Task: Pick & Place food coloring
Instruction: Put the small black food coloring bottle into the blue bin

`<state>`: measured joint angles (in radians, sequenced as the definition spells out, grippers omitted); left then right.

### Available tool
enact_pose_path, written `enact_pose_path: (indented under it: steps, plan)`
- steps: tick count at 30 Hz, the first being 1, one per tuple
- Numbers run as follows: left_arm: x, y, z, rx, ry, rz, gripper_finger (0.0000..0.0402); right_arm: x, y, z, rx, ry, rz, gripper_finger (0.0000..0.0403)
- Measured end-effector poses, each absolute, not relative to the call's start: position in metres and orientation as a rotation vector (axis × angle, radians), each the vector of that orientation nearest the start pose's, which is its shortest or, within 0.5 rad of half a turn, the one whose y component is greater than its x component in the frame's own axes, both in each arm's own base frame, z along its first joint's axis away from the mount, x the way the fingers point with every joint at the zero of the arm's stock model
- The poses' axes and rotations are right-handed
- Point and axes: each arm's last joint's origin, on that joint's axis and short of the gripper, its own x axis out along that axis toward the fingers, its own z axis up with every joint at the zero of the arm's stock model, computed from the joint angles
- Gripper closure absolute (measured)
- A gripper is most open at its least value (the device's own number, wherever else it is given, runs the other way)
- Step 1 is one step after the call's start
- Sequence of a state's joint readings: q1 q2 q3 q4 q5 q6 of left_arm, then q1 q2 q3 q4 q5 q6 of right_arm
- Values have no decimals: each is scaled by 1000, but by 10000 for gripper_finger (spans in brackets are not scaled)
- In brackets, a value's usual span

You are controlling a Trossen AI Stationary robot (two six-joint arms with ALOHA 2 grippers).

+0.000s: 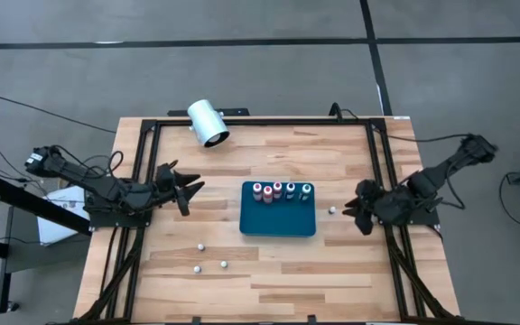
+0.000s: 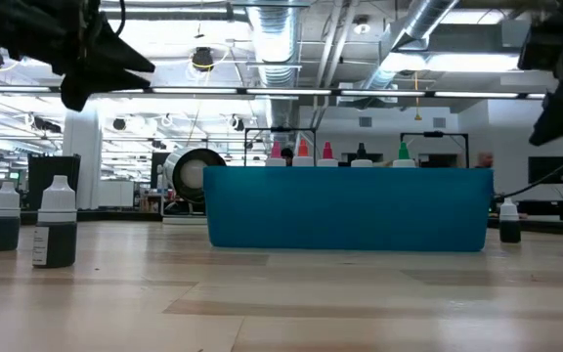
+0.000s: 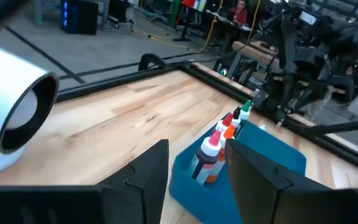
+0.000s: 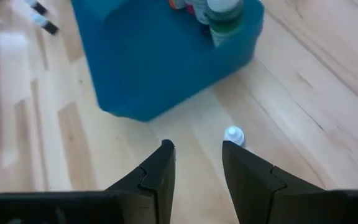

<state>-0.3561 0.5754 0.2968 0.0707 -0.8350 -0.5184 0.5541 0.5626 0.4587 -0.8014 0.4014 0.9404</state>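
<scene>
Five food coloring bottles [image 1: 281,190] are standing in a row inside the blue tray [image 1: 278,221] at mid-desk [image 1: 260,271], while a loose bottle [image 4: 233,135] is sitting just ahead of the open right pincer [image 4: 197,163]. The left pincer [image 1: 190,188], also open, is hovering well left of the tray.

Left arm: our dark left two-finger gripper [image 1: 188,188] hovers at the table's left side, fingers parted.
Right arm: our dark right two-finger gripper [image 1: 354,210] hovers at the right side, fingers parted.
</scene>
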Motion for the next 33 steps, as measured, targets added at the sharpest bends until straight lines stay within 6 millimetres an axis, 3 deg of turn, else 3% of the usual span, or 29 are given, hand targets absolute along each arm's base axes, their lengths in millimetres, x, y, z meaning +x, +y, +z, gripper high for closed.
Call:
enact_pose_path:
  steps: [15,27,33]
  plan:
    - [133,-26,210,-417,110,536,252,101,52,175,451,867,-322,276]
    - [131,-26,205,-385,154,547,252,110,55,171,420,885,-335,192]
    - [130,-25,201,-397,183,562,252,123,51,163,409,907,-410,175]
